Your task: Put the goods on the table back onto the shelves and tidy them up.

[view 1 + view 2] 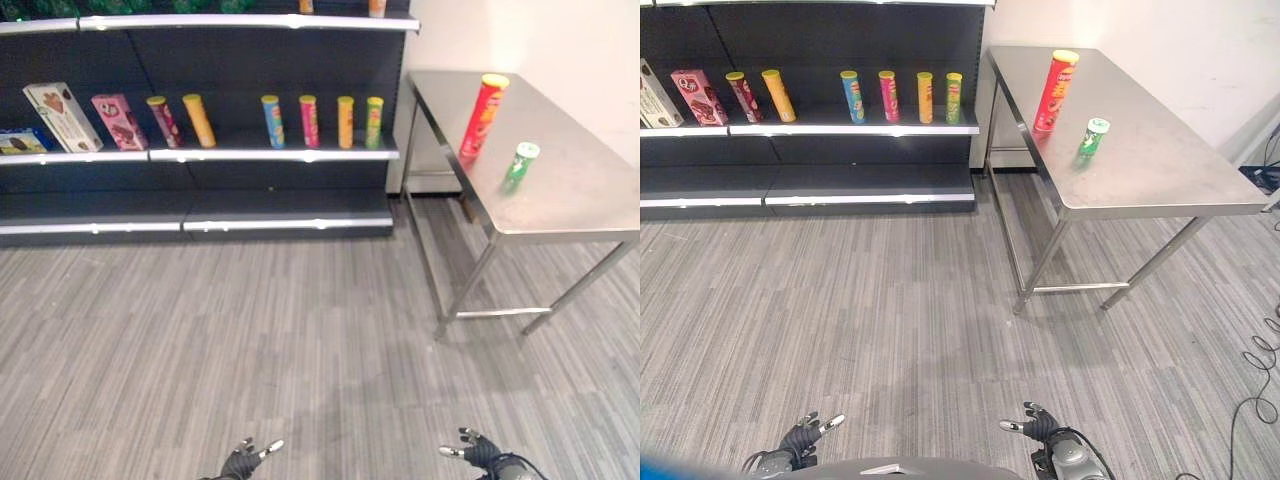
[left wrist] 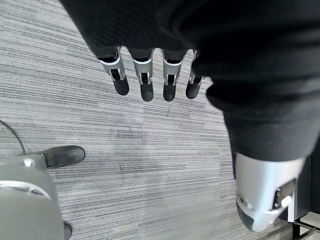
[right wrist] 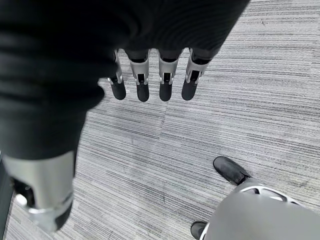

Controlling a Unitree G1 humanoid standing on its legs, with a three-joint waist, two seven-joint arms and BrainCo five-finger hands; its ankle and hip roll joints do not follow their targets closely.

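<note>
Grey striped flooring (image 1: 250, 330) is stretching ahead of both hands. Left hand (image 2: 145, 80) and right hand (image 3: 150, 80) are hanging low with fingers straight and relaxed, holding nothing. Well ahead of the right hand, the steel surface (image 1: 1160, 170) is carrying a tall red can (image 1: 1055, 90) and, just beside it, a small green can (image 1: 1092, 136). Far ahead of the left hand, a dark shelf (image 1: 270, 155) is holding a row of upright cans (image 1: 309, 121) and boxes (image 1: 62, 116).
</note>
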